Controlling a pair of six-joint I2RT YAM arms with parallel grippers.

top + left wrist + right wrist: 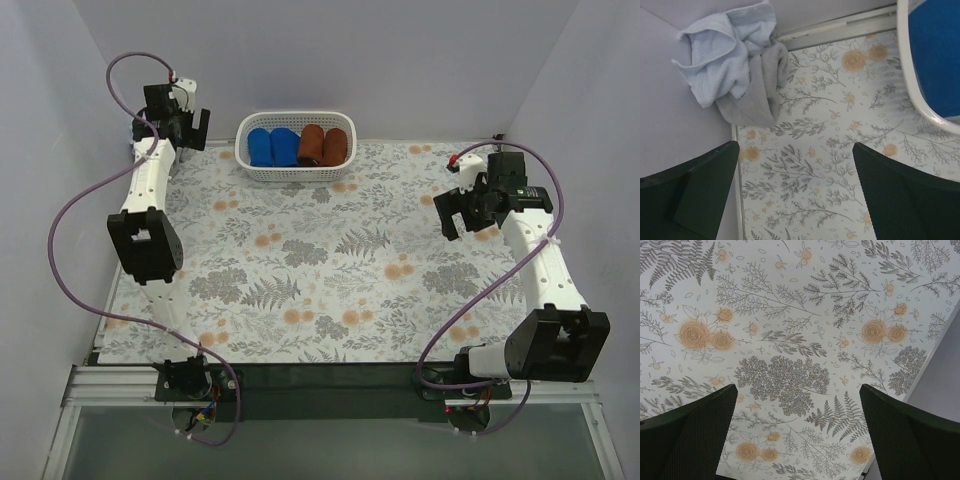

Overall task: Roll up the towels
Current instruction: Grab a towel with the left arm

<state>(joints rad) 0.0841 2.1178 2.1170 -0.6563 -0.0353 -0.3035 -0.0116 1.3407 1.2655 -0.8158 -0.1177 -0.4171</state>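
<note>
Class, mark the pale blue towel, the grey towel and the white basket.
pale blue towel (720, 55): left wrist view, middle of crumpled cloth.
grey towel (759, 96): left wrist view, lower fold.
white basket (292, 173): top external view, near wall.

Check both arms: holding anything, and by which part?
Nothing is held. The left gripper hangs with jaws open above the mat, apart from the crumpled towels in the corner; the right gripper is open over bare mat.

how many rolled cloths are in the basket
4, side by side in the white basket, left to right in the top view: blue roll, second blue roll, rust-brown roll, second rust-brown roll. More could be hidden underneath.
</note>
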